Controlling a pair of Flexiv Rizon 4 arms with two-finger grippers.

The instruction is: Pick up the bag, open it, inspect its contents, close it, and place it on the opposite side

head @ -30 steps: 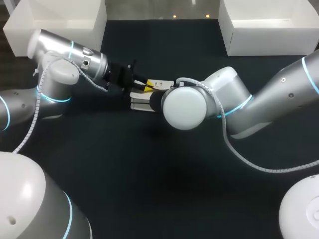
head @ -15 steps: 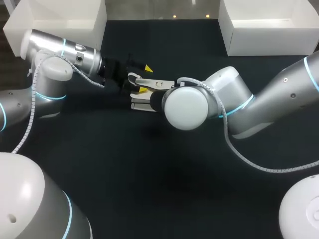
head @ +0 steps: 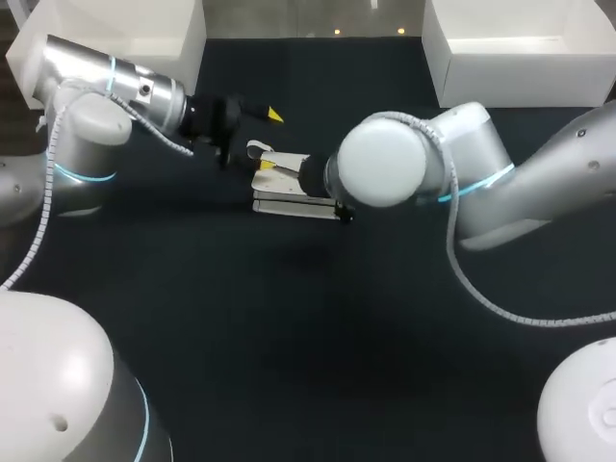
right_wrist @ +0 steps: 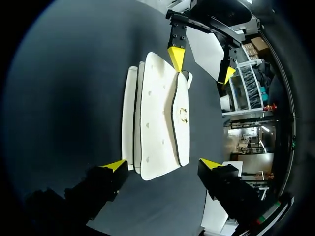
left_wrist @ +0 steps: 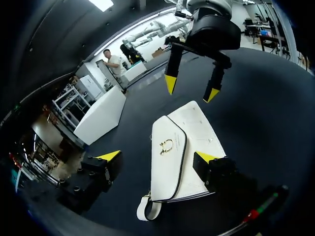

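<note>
Left wrist view: L hand (left_wrist: 157, 157) wide apart, white bag (left_wrist: 189, 137) ahead of it; R hand (left_wrist: 191, 88) opposite, likewise apart.

A dark, matte table (head: 289, 346) is being used as the only support; its surface is being seen as flat & black throughout. A white bag (head: 279, 204) is being carried directly on it, approx. mid-table, toward the far side, lying flat w/ flap side up. The flap is being edged by a dark line, w/ a small gold clasp at its centre. A short white loop is being shown at one end, resting on the table top. Two open white boxes are also being borne at the far edge: left box (head: 125, 38) at the far-left corner, right box (head: 520, 58) at the far-right, both well apart from the bag.
</note>
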